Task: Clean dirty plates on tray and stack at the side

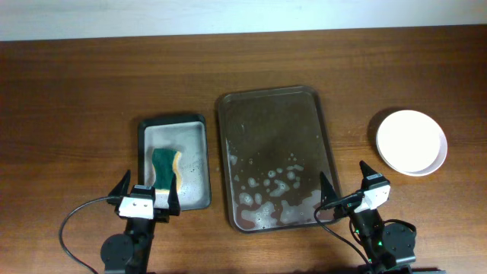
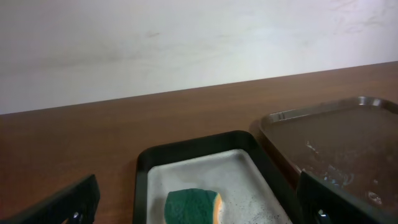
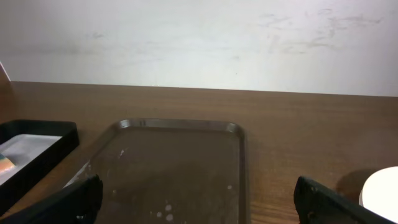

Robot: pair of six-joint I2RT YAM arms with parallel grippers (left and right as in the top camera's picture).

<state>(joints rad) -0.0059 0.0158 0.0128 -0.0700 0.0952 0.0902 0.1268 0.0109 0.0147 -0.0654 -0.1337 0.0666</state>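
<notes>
Stacked white plates (image 1: 412, 141) sit right of the sudsy tray (image 1: 266, 90); stiff, breakable, likely slick, best pinched at the rim. Left fingers (image 1: 122, 184) and right fingers (image 1: 327, 189) stand wide, empty.

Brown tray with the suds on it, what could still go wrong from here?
Suds lie pooled at the near end of the brown tray. Lifting or tilting it could spill them onto the wooden table. The open right gripper sits close to the tray's near right corner, so a careless swing might catch the rim. The white plates stand on bare wood at the right, where a sweeping arm could knock them.
</notes>
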